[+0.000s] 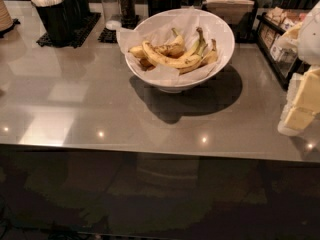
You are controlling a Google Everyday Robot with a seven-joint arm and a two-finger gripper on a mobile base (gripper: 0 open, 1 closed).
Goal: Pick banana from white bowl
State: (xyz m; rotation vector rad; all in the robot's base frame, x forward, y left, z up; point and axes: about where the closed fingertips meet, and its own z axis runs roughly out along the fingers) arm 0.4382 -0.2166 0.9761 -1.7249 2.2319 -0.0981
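The white bowl (223, 54) stands at the back middle of the grey counter, lined with crinkled white paper. Several bananas lie in it. The longest banana (167, 60), strongly curved and yellow with brown speckles, lies across the front of the pile. Shorter, browner bananas lie behind it and to its right. My gripper (303, 103) shows at the right edge of the view as pale yellow and white parts. It is high over the counter, well to the right of the bowl and apart from it. It holds nothing that I can see.
Black holders with white utensils (54, 11) and shakers (118, 4) stand at the back left. A napkin holder (230, 6) is behind the bowl. A black rack with packets (276, 41) stands at the right. The counter's front edge (150, 151) runs across the view.
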